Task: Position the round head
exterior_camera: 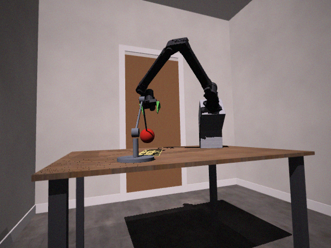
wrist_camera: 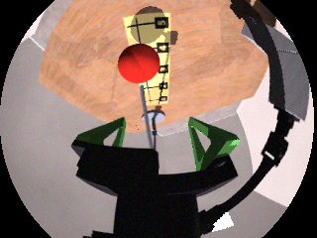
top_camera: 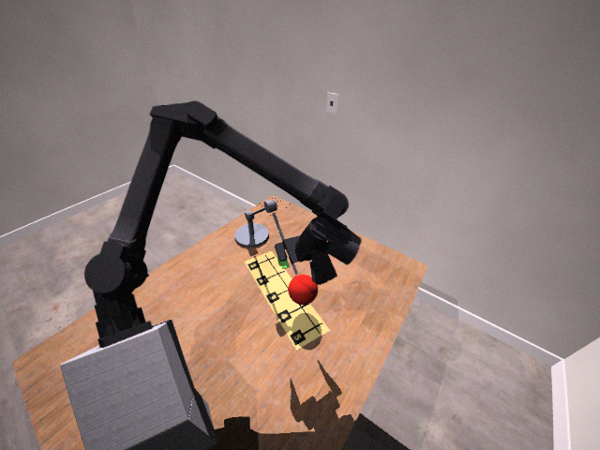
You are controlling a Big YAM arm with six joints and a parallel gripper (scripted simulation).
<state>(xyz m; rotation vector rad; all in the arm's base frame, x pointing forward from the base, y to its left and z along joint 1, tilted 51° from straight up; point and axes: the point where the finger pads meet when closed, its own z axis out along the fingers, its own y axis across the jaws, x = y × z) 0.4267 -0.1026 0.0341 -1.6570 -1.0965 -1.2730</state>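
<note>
The lamp's round grey foot (top_camera: 251, 234) stands on the bench at the near end of the yellow strip (top_camera: 287, 300). Its thin arms fold up and down to the round red head (top_camera: 303, 289), which hangs clear above the strip, also in the side view (exterior_camera: 147, 135) and the wrist view (wrist_camera: 139, 63). From above the head lies over the strip's middle marks; which mark I cannot tell. My gripper (exterior_camera: 151, 107) is open and empty, well above the head, its green fingers either side of the lamp's upper arm, not touching it. The same fingers show in the wrist view (wrist_camera: 158, 139).
A grey block (top_camera: 126, 387) carries the robot's base at one bench corner. The bench edge (exterior_camera: 170, 165) runs close to the lamp's foot on the side view. A brown door (exterior_camera: 152, 120) stands behind.
</note>
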